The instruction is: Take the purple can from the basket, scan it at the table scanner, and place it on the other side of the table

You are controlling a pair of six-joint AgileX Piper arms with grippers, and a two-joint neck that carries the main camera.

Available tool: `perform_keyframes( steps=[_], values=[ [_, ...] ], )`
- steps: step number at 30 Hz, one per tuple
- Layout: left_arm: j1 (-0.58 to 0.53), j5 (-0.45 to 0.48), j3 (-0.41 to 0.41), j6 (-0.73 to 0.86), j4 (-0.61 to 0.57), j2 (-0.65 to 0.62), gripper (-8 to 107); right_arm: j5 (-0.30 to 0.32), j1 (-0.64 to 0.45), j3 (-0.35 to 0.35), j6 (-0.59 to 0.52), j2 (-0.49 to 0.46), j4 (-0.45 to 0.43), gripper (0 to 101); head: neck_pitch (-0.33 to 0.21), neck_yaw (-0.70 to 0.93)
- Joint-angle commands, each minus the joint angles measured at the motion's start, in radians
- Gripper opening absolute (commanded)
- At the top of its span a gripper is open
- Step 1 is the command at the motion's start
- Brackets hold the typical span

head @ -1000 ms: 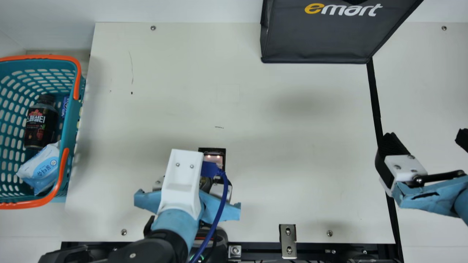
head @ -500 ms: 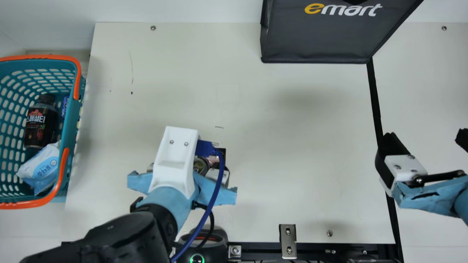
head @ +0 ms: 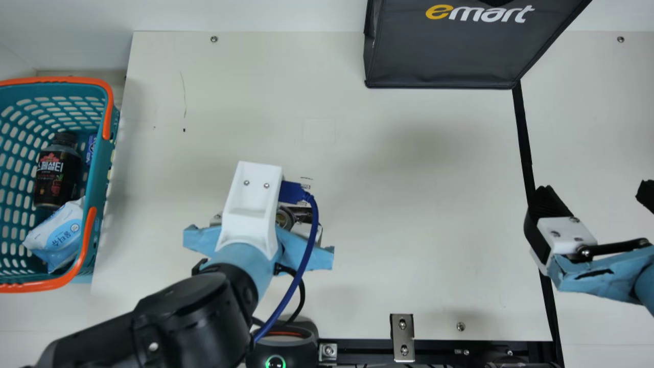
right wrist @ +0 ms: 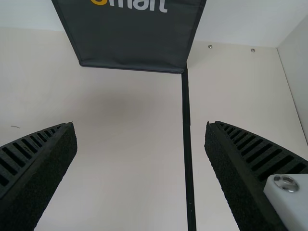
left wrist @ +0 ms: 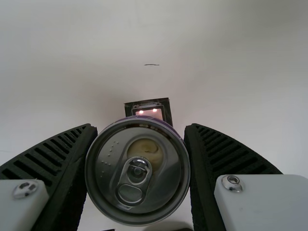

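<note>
gripping the purple can (left wrist: 137, 178) near scanner (left wrist: 151, 113) — left end effector (head: 255, 214) (right end effector (head: 595, 193) open)

White wall (head: 255, 15) beyond cream table (head: 409, 230); black strip (head: 522, 128) toward right; screws (head: 214, 39) near far edge.

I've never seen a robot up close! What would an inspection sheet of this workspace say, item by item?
Surface: cream table with a thin scratch and a black strip at the right.
Job's things: purple can, held; scanner with lights glowing, partly hidden by the can; basket at the left.
Clutter: dark bottle and white-and-blue pack in the basket.
Left hand: closed on the can.
Right hand: open, nothing between its fingers.
Cables: blue cable running along the left arm.
Surroundings: dark bag at the table's far edge.
</note>
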Motion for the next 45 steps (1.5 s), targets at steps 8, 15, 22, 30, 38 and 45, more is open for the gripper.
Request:
perform_keyframes(
  steps=[8, 15, 22, 30, 38, 45],
  values=[
    [0.029, -0.081, 0.056, -0.009, 0.010, 0.028, -8, 0.000, 0.000, 0.000, 0.000, 0.000, 0.000, 95, -0.029, 0.002],
    [0.050, -0.134, 0.087, -0.017, 0.016, 0.043, -8, 0.000, 0.000, 0.000, 0.000, 0.000, 0.000, 95, -0.029, 0.002],
    [0.065, -0.165, 0.104, -0.011, 0.007, 0.050, 2, 0.000, 0.000, 0.000, 0.000, 0.000, 0.000, 95, -0.029, 0.002],
    [0.072, -0.178, 0.113, 0.004, -0.005, 0.057, 29, 0.000, 0.000, 0.000, 0.000, 0.000, 0.001, 95, -0.029, 0.002],
    [0.075, -0.185, 0.119, 0.010, -0.013, 0.061, 55, 0.000, 0.000, 0.000, 0.000, 0.000, 0.001, 95, -0.029, 0.002],
    [0.080, -0.184, 0.116, 0.012, -0.013, 0.056, 79, 0.000, 0.000, 0.000, 0.000, 0.000, 0.001, 95, -0.029, 0.002]
  ],
)
